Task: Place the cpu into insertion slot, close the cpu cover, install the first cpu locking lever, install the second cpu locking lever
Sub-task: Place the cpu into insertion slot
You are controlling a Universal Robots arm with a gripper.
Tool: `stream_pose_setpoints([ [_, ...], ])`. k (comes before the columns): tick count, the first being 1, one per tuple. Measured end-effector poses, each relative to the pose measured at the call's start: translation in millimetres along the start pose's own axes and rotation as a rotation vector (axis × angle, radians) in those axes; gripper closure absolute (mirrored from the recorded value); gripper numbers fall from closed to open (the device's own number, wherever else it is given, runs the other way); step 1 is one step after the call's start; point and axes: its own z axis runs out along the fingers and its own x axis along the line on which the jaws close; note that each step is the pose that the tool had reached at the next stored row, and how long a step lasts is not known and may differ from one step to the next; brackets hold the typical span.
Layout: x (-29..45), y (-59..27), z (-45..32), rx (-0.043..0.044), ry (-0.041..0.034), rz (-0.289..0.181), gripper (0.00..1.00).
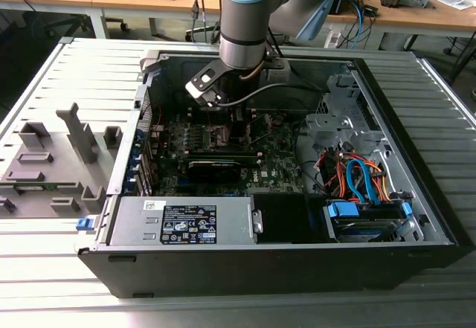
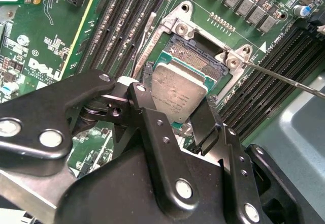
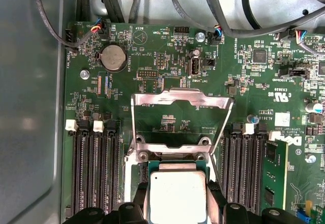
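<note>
Gripper (image 2: 175,99): closed onto the cpu (image 2: 180,84). Its two black fingers (image 2: 150,117) press against opposite edges of the chip, and the silvery face shows between them in both wrist views.

Cpu position: it is held directly over the insertion slot (image 2: 198,56), inside the metal rim. In the second wrist view the chip covers the part of the socket nearer the gripper. A band of the dark contact field lies exposed beyond its far edge. Whether the underside rests on the socket or is just above it cannot be told. In the first wrist view the cpu (image 3: 177,203) sits squarely between the fingertips of the gripper (image 3: 176,191), with its green edge showing along the far side.

Cpu cover (image 3: 179,97): open. It is swung up and back from the socket, and its windowed frame stands over the motherboard (image 3: 167,66) beyond the chip. It is not touching the cpu.

Adjacent items: a thin metal rod (image 2: 284,79) runs outward from a corner of the socket rim. Long black memory slots (image 3: 96,173) flank the socket on both sides. A coin battery (image 3: 112,58) sits further out on the board.

In the exterior view the arm (image 1: 242,23) reaches down into the open computer case (image 1: 416,216), above the board. The case lies on its side on a grey slatted table (image 1: 238,309). A grey fixture block (image 1: 52,157) stands well apart, on the exterior view's left.
</note>
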Motion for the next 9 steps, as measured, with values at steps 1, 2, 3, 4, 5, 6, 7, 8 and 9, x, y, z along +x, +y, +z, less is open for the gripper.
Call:
stream_pose_setpoints([
  [1, 0.1, -0.5, 0.0, 0.0000, -0.0001, 0.000, 0.46],
  [2, 0.2, -1.2, 0.0, 0.0001, -0.0002, 0.000, 0.46],
  [3, 0.2, -2.0, 0.1, 0.0001, -0.0002, 0.000, 0.46],
  [4, 0.3, -3.2, 0.3, 0.0000, 0.0000, 0.000, 0.46],
  [5, 0.3, -4.2, 0.4, 0.0000, -0.0001, 0.000, 0.46],
  [6, 0.3, -5.3, 0.6, 0.0001, -0.0001, 0.000, 0.46],
  [7, 0.4, -6.4, 0.7, 0.0001, -0.0002, 0.000, 0.46],
  [8, 0.5, -7.8, 1.0, 0.0002, -0.0001, 0.001, 0.46],
  [9, 0.5, -7.9, 1.2, 0.0003, -0.0002, 0.003, 0.46],
])
